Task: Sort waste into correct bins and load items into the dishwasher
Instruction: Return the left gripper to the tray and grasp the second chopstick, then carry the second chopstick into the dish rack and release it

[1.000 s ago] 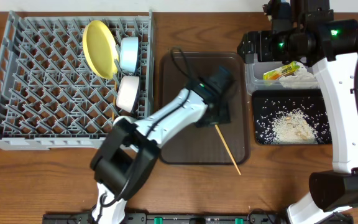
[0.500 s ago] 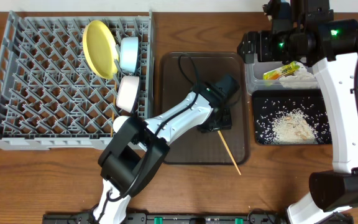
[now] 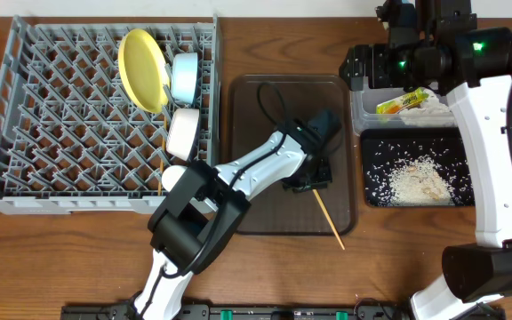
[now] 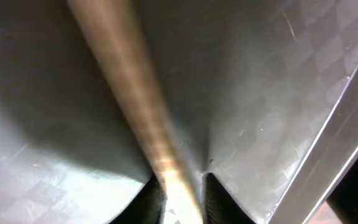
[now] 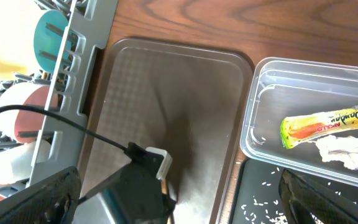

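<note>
My left gripper (image 3: 315,181) is low on the brown tray (image 3: 256,107), shut on the upper end of a wooden chopstick (image 3: 329,218) that lies across the tray's front right corner. In the left wrist view the chopstick (image 4: 129,93) runs between the fingers (image 4: 182,200). My right gripper (image 3: 373,67) hangs open and empty above the clear tub (image 3: 360,114), which holds the snack wrapper (image 3: 403,102) and white paper (image 3: 431,112). Rice (image 3: 420,182) lies in the black tray (image 3: 373,197). The grey rack (image 3: 52,124) holds the yellow plate (image 3: 142,69), blue bowl (image 3: 185,76) and white bowl (image 3: 183,132).
A small white cup (image 3: 172,177) shows at the rack's front right corner, partly behind my left arm. The right wrist view shows the tub (image 5: 257,99) with wrapper (image 5: 328,121), the brown tray (image 5: 166,93) and the rack's side (image 5: 73,74).
My left gripper has slid a little toward the front of the brown tray onto the chopstick's upper end. The right arm has not moved.
</note>
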Tool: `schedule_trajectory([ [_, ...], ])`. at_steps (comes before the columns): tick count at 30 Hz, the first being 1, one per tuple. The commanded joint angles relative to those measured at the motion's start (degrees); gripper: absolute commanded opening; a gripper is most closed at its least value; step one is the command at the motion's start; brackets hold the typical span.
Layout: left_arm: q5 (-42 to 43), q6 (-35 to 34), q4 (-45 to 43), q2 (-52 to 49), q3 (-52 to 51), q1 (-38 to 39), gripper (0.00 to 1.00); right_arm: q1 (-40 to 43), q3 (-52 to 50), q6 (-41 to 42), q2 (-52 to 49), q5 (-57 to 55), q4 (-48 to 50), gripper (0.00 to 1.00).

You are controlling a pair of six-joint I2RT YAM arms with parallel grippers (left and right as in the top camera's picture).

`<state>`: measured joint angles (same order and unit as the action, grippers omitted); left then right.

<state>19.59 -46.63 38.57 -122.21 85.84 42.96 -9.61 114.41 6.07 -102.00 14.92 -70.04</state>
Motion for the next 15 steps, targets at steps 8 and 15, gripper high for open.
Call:
schedule_trajectory([
  [8, 4.09, 0.46, 0.22, -2.51, 0.31, -3.10, 0.07, -0.50, 0.17, 0.09, -0.35, -0.11, -0.04, 0.99],
  [15, 6.86, 4.39, 2.27, 0.50, 1.73, -9.18, 0.07, -0.48, 0.17, 0.09, -0.35, -0.11, -0.07, 0.99],
])
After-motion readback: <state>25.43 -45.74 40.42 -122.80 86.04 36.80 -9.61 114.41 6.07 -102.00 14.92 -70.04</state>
